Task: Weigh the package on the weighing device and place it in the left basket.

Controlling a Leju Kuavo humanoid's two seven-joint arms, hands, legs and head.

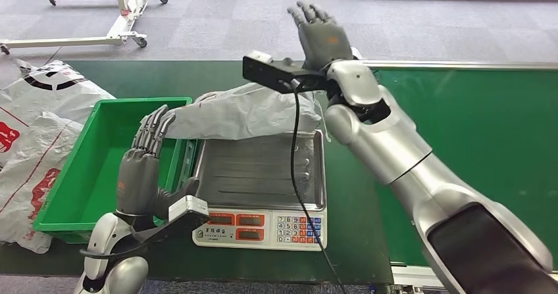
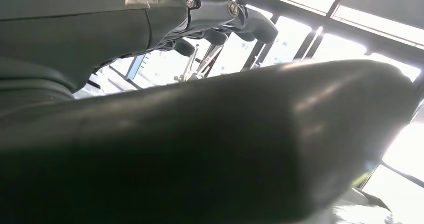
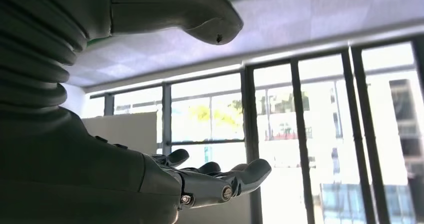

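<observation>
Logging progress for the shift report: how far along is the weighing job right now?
Done: the grey package lies across the far edge of the scale's steel pan, overhanging toward the green basket. In hand: the left hand reaches up at its near end, fingertips at it, gripping nothing; the right hand is raised, holding nothing. Left: move the package into the basket.

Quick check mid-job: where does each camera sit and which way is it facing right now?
Head view: high on the body, looking down at the scale, grey package, green basket; left hand and right hand show.
Left wrist view: behind the left hand, facing up toward windows.
Right wrist view: behind the right hand, facing windows.
Both wrist views share the windows.
</observation>
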